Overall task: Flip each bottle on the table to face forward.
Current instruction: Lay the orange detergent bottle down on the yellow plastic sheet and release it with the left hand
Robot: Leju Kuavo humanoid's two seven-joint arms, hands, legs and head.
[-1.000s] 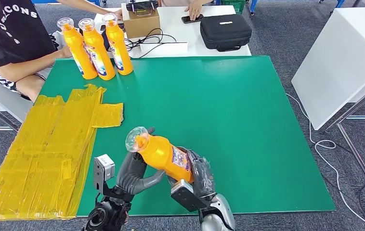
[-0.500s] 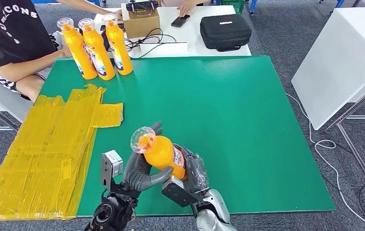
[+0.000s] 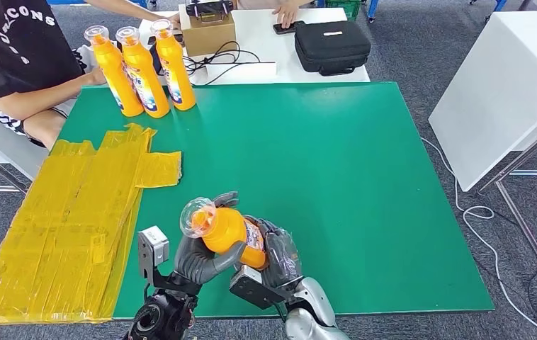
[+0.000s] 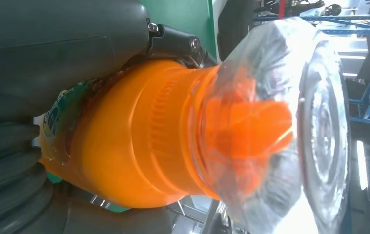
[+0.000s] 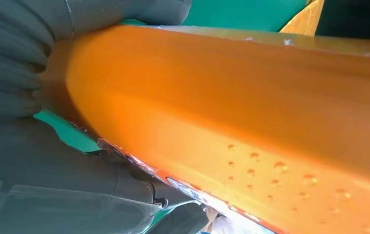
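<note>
Head view: orange bottle [image 3: 227,232] held tilted above near edge of green surface [image 3: 336,177], clear cap [image 3: 197,217] pointing toward yellow sheet [image 3: 67,219]. Left robot hand [image 3: 205,255] wraps neck end, right robot hand [image 3: 276,255] wraps base end; both clasped on bottle, likely handover from right hand to left hand. Three bottles [image 3: 142,71] stand upright at far corner of surface, beside person's arm [image 3: 39,95].
</note>
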